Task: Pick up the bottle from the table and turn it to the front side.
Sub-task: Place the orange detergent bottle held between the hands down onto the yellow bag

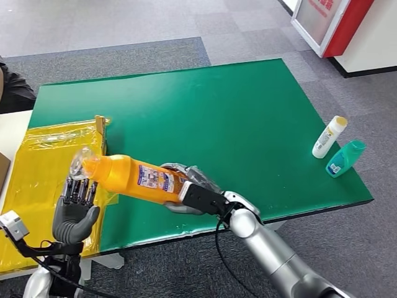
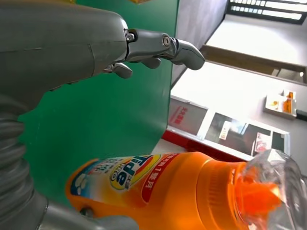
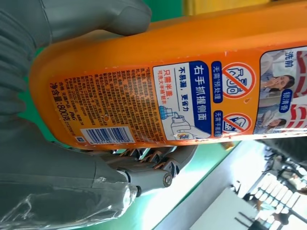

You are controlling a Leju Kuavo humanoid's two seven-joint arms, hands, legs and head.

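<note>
An orange detergent bottle (image 1: 136, 179) with a clear cap is held lying sideways above the green table (image 1: 243, 118). My right hand (image 1: 187, 186) grips its base end; the back label with barcode faces the right wrist camera (image 3: 145, 100). My left hand (image 1: 75, 211) is held upright just under the cap end, fingers spread and near the neck; I cannot tell if they touch it. In the left wrist view the bottle (image 2: 173, 191) shows its front logo, with my left hand's fingers (image 2: 166, 48) apart from it.
A white bottle with a yellow cap (image 1: 329, 136) and a teal bottle (image 1: 345, 158) lie near the table's right edge. A yellow plastic sheet (image 1: 42, 167) covers the left side, with a cardboard piece (image 1: 100, 133) on it. A black bag-like thing (image 1: 12, 90) is at far left.
</note>
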